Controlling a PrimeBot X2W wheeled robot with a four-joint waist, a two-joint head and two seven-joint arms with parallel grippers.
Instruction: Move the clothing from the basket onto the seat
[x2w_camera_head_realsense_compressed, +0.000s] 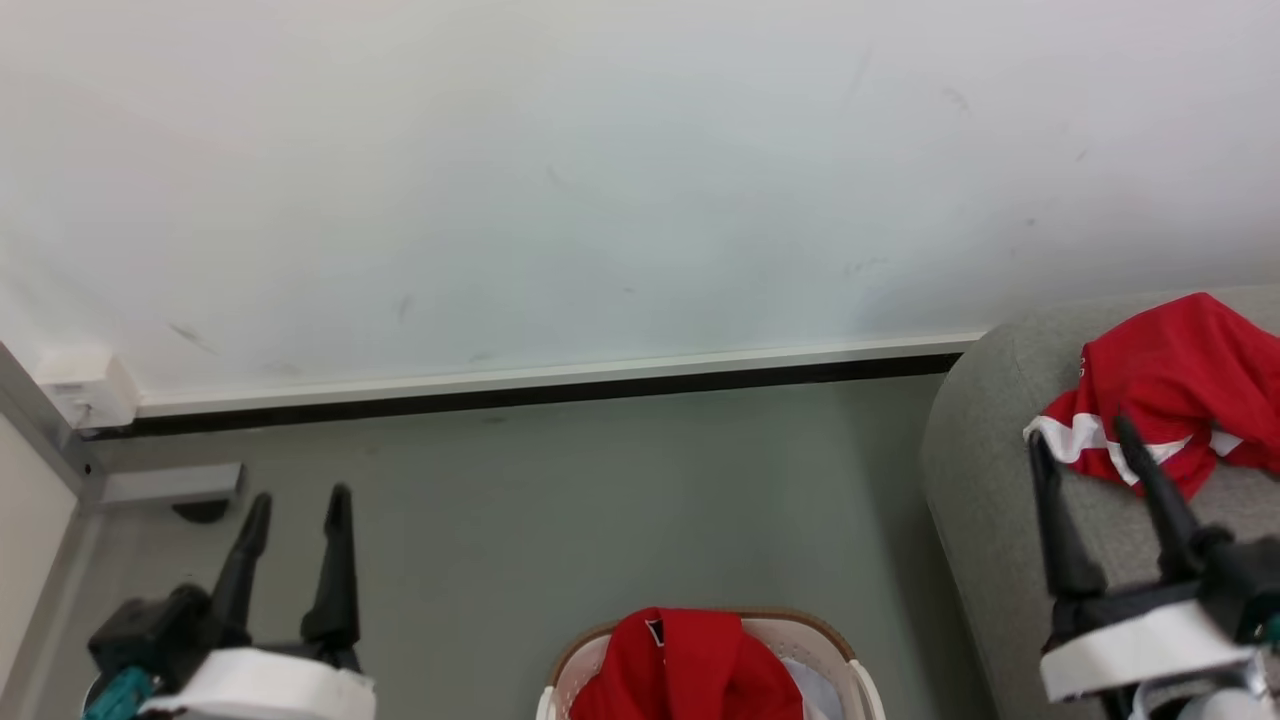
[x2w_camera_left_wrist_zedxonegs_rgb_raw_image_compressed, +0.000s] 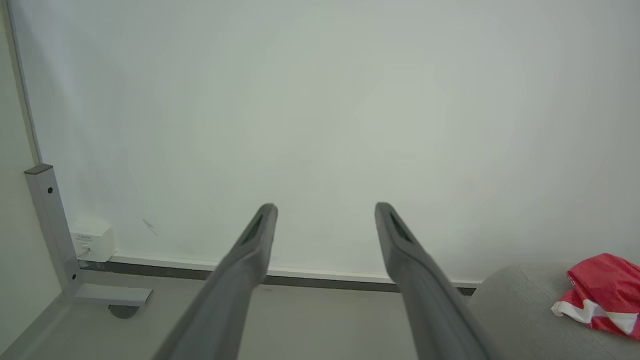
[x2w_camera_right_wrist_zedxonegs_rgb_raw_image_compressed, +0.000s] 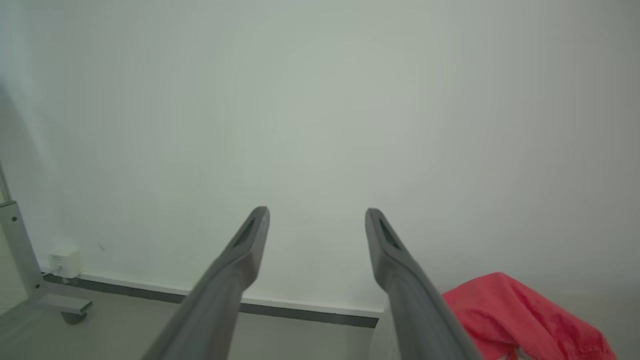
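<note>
Both hands are empty here. The left hand (x2w_camera_head_realsense_compressed: 300, 495) hangs over the bare floor (x2w_camera_head_realsense_compressed: 600, 500) with its two fingers spread apart and nothing between them. The basket (x2w_camera_head_realsense_compressed: 862, 690) sits off to that hand's right and further back toward the robot, with a heap of red clothing (x2w_camera_head_realsense_compressed: 690, 665) in it. The right hand (x2w_camera_head_realsense_compressed: 1078, 432) is spread wide too, and it hovers over the near rounded corner of the grey seat (x2w_camera_head_realsense_compressed: 985, 470). One red garment (x2w_camera_head_realsense_compressed: 1170, 385) with white stripes lies crumpled on the seat just past its fingertips and a bit to its right. I can't tell for sure whether the tips brush it, but nothing is clamped. Ahead of both hands there's a plain white wall (x2w_camera_head_realsense_compressed: 640, 180). Out past the left hand, on its left, a grey metal frame leg (x2w_camera_left_wrist_zedxonegs_rgb_raw_image_compressed: 50, 225) stands on the floor, with a small white box (x2w_camera_left_wrist_zedxonegs_rgb_raw_image_compressed: 92, 240) on the wall just beside it.
</note>
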